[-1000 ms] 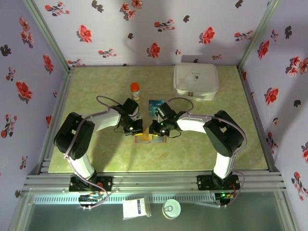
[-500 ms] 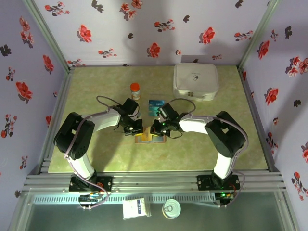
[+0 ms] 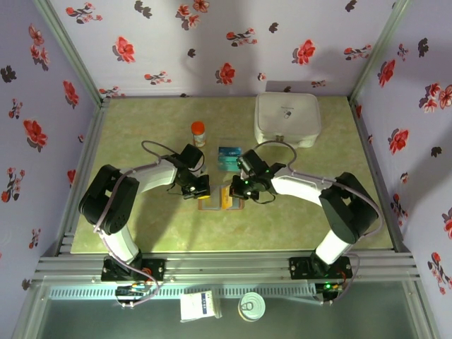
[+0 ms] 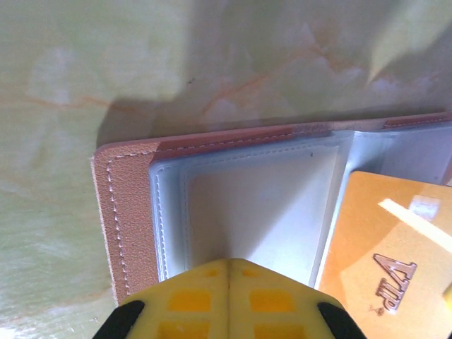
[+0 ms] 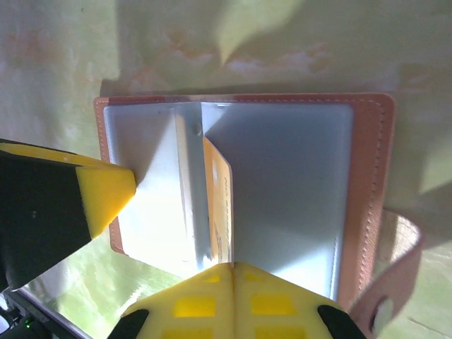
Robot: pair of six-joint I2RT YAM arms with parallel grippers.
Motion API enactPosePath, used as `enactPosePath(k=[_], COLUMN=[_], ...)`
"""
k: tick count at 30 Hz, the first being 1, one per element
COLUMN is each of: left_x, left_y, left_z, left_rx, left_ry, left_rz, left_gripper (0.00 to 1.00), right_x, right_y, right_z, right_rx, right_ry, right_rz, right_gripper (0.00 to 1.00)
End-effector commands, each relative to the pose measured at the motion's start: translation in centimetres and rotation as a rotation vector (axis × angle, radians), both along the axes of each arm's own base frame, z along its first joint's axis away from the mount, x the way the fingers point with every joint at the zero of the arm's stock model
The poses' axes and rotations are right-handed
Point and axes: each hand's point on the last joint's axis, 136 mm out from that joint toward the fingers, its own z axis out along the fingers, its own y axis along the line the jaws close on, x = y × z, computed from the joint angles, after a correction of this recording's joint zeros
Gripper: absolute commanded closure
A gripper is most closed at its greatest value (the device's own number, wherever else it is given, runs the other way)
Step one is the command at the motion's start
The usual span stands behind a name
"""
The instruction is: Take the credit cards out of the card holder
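From above, we see the small brown bifold card holder (image 3: 210, 204) lying open on the pale green marbled table (image 3: 141, 127), near its front. The left gripper (image 3: 196, 188) is at its left end and the right gripper (image 3: 239, 191) at its right. Flat teal cards (image 3: 228, 157) lie just behind it. Farther back are a small orange-capped bottle (image 3: 198, 132) and a white rounded case (image 3: 287, 120).

In the left wrist view, the left gripper (image 4: 228, 272) has its yellow tips closed together on the card holder's blue-grey panel (image 4: 247, 205). A tan-yellow card (image 4: 385, 247) marked VIP sits to the right.

In the right wrist view, the right gripper (image 5: 232, 275) likewise has its tips pressed together. The tan-yellow card (image 5: 220, 205) stands between the pocket leaves and reaches those tips, though we cannot tell if it is pinched. A brown snap strap (image 5: 395, 282) trails at the right.
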Motion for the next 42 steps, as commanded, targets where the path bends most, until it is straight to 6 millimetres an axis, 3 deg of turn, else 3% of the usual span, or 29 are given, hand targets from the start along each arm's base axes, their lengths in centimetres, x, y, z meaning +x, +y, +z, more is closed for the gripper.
enactPosePath(k=[1,16,22,30,34,42], left_x=[-1.0,-1.0,-1.0,-0.8,-0.5,0.7], left_y=[1.4,1.3,1.2,1.1,1.2,1.4], left_z=[-1.1,-1.4,-1.4,-0.9,-0.4,1.8], left_rx=[0.057,0.044,0.039,0.022,0.015,-0.033], left_ry=[0.026,0.031,0.031,0.029,0.017,-0.019], left_rz=[-0.013,-0.014,-0.016,-0.015,-0.01,0.016], left_gripper=[1.0,1.0,1.0,0.97,0.95,0.88], right_x=[0.4,0.4,0.5,0.8,0.9,-0.3], right_y=[-0.9,1.1,1.3,0.6,0.1,-0.4], right_z=[0.6,-0.1,0.0,2.5,4.2,6.4], right_rx=[-0.058,-0.036,-0.03,-0.046,-0.079,-0.147], right_ry=[-0.027,-0.013,-0.014,-0.08,-0.143,-0.317], right_rz=[-0.011,-0.007,-0.007,0.015,0.113,0.612], right_gripper=[0.95,0.86,0.92,0.96,0.98,0.98])
